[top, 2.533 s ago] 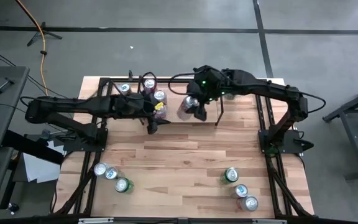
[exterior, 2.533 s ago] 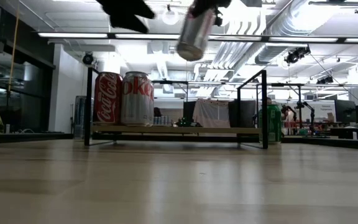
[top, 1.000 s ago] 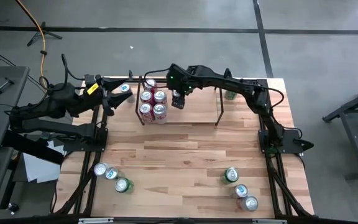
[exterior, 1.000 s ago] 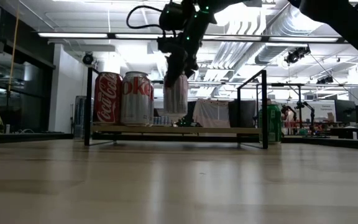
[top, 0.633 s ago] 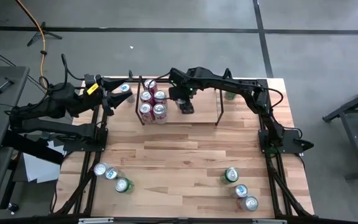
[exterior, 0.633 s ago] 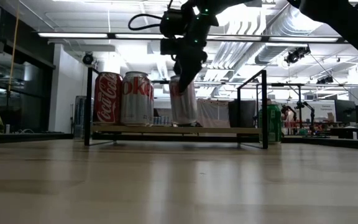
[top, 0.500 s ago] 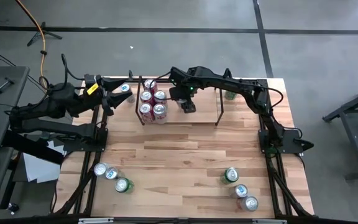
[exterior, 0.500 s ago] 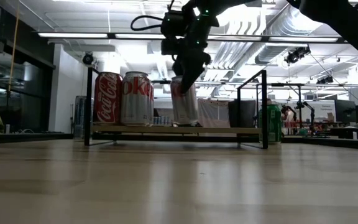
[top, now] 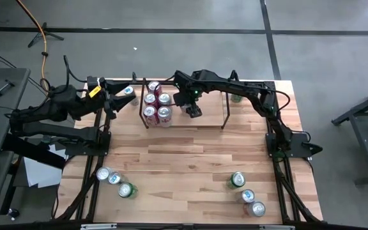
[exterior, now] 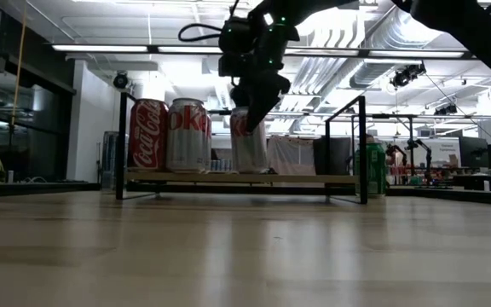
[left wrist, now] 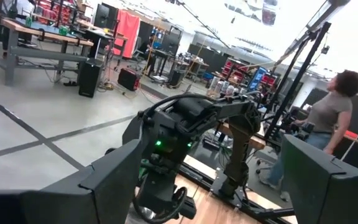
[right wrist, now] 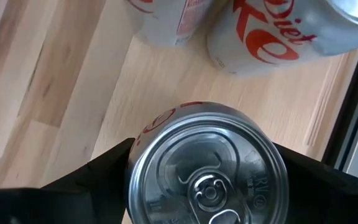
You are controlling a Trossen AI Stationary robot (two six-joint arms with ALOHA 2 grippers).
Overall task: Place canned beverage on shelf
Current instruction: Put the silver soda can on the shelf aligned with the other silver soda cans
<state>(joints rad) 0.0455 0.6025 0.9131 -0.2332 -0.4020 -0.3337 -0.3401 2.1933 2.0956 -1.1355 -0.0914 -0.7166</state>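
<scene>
The shelf (top: 211, 119), black rods on a light wood base, stands at the table's far middle. Several Coke cans (top: 156, 102) stand at its left end. To their right a silver can (exterior: 248, 141) stands upright on the shelf's wood base (exterior: 301, 178), with my right gripper (top: 191, 106) above it and shut on it. In the right wrist view the can's top (right wrist: 207, 171) shows between the two fingers. My left gripper (top: 116, 101) waits open at the table's far left, holding nothing. My right gripper pinches the silver can's upper wall just under the rim (right wrist: 133, 167), one finger (right wrist: 107, 171) on each of two opposite sides. The fingers come from above, pointing steeply down. The can stands upright with its bottom on the shelf's wood base.
Three cans (top: 114, 179) lie at the near left and three more (top: 248, 195) at the near right. A green can (top: 236, 97) stands beyond the shelf's right end, and another can (top: 128, 91) at its left. A person (left wrist: 329, 118) stands in the room beyond.
My right gripper has gone down and a little toward the table's left edge with the silver can, rolling its wrist. The can, which hung tilted above the shelf, now stands upright on the wood base beside the Coke cans.
</scene>
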